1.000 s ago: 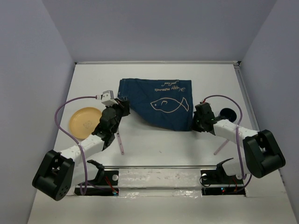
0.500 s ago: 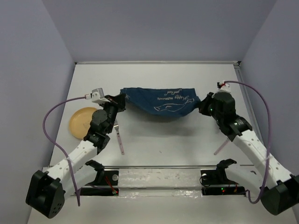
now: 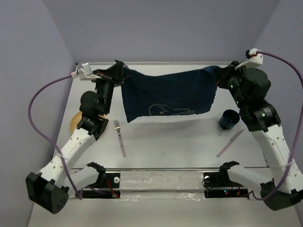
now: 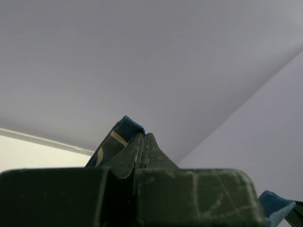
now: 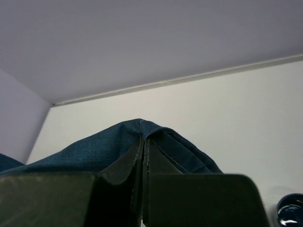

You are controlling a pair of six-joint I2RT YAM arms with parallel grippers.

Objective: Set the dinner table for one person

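A dark blue cloth mat [image 3: 168,94] with a white fish drawing hangs stretched in the air above the white dinner table [image 3: 170,137]. My left gripper [image 3: 122,72] is shut on the mat's left corner, which shows in the left wrist view [image 4: 124,130]. My right gripper [image 3: 218,75] is shut on the mat's right corner, also seen in the right wrist view [image 5: 142,130]. Both grippers are raised high near the far wall. A fork [image 3: 120,137], a knife [image 3: 229,143], a dark blue cup [image 3: 229,119] and a yellow plate [image 3: 74,124] lie on the table.
The plate is mostly hidden behind my left arm at the table's left side. The cup stands just under my right arm and shows in the right wrist view [image 5: 289,210]. Purple-grey walls close in the table at the back and both sides.
Both grippers have lifted the mat off the table and carried it up, spreading it out. The cup, hidden before, now shows.
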